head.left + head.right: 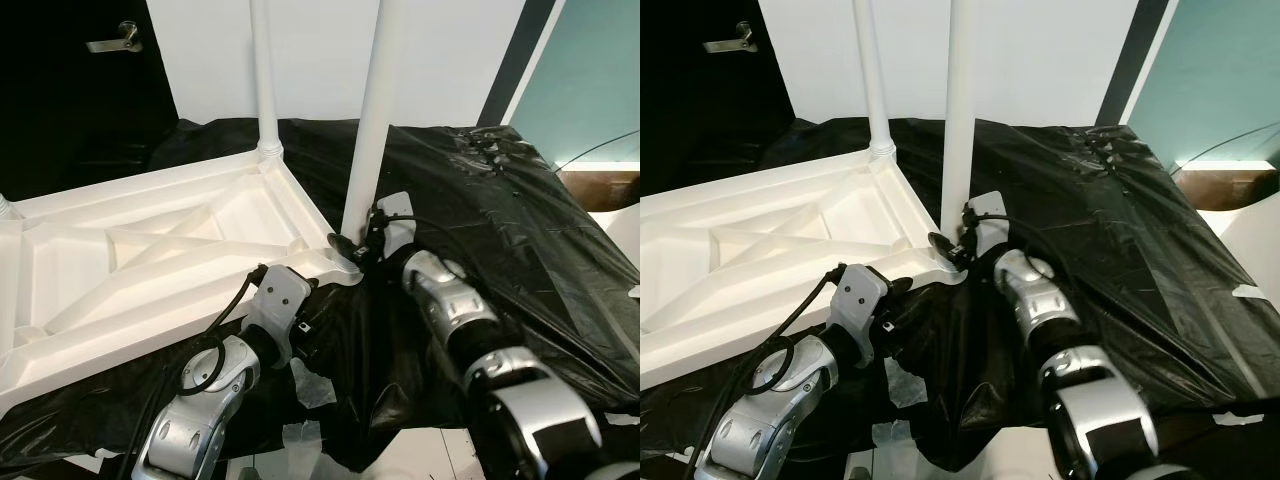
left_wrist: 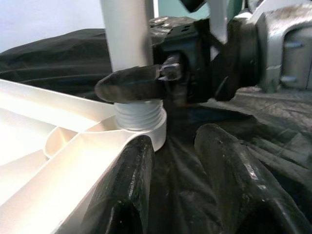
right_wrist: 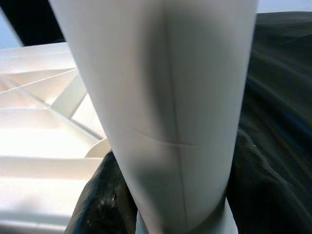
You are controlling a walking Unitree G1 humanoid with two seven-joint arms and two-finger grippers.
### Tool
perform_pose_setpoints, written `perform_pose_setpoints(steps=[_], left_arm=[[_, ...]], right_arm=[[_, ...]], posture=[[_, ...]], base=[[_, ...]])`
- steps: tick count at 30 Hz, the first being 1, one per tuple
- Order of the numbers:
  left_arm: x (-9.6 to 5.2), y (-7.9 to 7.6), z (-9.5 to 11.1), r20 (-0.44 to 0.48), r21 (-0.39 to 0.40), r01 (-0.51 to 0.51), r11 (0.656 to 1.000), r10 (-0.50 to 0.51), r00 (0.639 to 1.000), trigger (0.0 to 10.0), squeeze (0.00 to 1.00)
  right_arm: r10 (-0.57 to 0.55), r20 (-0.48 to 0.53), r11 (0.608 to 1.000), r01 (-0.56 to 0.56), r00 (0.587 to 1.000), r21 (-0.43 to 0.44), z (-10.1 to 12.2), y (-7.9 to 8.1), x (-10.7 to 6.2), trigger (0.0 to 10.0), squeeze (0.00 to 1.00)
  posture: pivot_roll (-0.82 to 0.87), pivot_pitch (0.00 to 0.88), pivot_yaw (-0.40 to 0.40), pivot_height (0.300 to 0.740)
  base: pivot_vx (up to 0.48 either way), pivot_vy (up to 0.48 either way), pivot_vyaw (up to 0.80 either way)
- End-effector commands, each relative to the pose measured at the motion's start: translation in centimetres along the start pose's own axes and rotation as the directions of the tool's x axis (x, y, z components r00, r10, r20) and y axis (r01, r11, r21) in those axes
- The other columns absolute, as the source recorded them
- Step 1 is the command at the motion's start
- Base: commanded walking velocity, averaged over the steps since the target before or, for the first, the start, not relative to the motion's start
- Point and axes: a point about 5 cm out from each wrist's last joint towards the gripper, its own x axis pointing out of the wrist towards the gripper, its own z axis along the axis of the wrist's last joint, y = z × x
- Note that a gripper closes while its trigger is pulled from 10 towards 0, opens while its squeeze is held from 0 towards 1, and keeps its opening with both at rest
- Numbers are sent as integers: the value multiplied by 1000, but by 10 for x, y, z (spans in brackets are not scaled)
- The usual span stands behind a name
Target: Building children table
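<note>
White plastic tabletop (image 1: 150, 260) lying underside-up on black sheeting (image 1: 520, 230); right gripper (image 1: 352, 247) clamping near white tubular leg (image 1: 368, 130) at centre frame, likely screwing; left gripper (image 2: 170, 180) parted, steadying corner.

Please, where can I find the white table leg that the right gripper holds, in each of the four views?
Left eye view: near table leg, upright, centre.
Right eye view: centre-left.
Left wrist view: upper middle, right gripper fingers around it.
Right wrist view: centre, close.
Shared landmark: corner socket of the upturned tabletop.
</note>
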Motion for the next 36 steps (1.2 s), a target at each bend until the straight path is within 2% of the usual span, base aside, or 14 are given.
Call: perform_pose_setpoints(steps=[1,3,6,12,16,17,19,20,25,27,28,30,32,36], left_arm=[[-1,-2,1,4,-7,-16,1000,16,1000,10000,0],[0,-2,1,8,-12,-16,1000,16,1000,10000,0],[0,-3,2,8,-14,-16,1000,16,1000,10000,0],[0,-1,2,6,-14,-14,1000,14,1000,10000,0],[-1,1,3,7,-12,-19,1000,19,1000,10000,0],[-1,2,3,7,-12,-23,1000,23,1000,10000,0],[-1,2,3,7,-12,-23,1000,23,1000,10000,0],[-1,1,3,6,-14,-24,1000,24,1000,10000,0],[0,-1,3,6,-18,-20,1000,20,1000,10000,0],[0,-1,3,7,-18,-20,1000,20,1000,10000,0],[0,-1,3,7,-17,-20,1000,20,1000,10000,0],[0,-1,3,7,-17,-20,1000,20,1000,10000,0],[0,0,3,7,-17,-21,1000,21,1000,10000,0],[-1,2,4,8,-13,-21,1000,21,1000,10000,0]], right_arm=[[-73,-102,996,78,992,44,-21,4,-5,10000,0],[-163,-104,982,172,981,79,-21,9,-7,10000,0],[-235,-106,964,246,966,98,-21,16,-10,10000,0],[-184,-60,975,190,981,119,-15,33,-12,10000,0],[-181,-16,975,182,983,128,-7,30,-14,10000,0],[-188,1,974,187,982,125,-4,26,-15,10000,859],[-188,1,974,187,982,125,-4,26,-15,10000,859],[-190,14,974,187,982,128,0,21,-17,10000,1000],[-157,82,984,148,984,102,10,4,-26,10000,1000],[-85,109,993,76,990,85,12,-6,-33,10000,1000],[-44,123,996,34,991,84,13,-11,-36,10000,0],[-44,123,996,34,991,84,13,-11,-36,10000,0],[9,118,997,-17,993,71,12,-15,-39,10000,0],[170,84,985,-170,982,-5,9,-32,-42,10000,0]], posture=[[124,30,-73,740],[124,32,-76,740],[122,36,-75,740],[117,40,-68,740],[120,43,-65,740],[119,44,-63,740],[119,44,-63,740],[119,44,-65,740],[118,44,-63,740],[118,45,-63,740],[118,44,-62,740],[118,44,-62,740],[116,44,-62,740],[118,35,-64,740]], base=[[0,0,0],[0,0,0],[0,0,0],[0,0,0],[0,0,0],[0,0,0],[0,0,0],[0,0,0],[0,0,0],[0,0,0],[0,0,0],[0,0,0],[0,0,0],[0,0,0]])
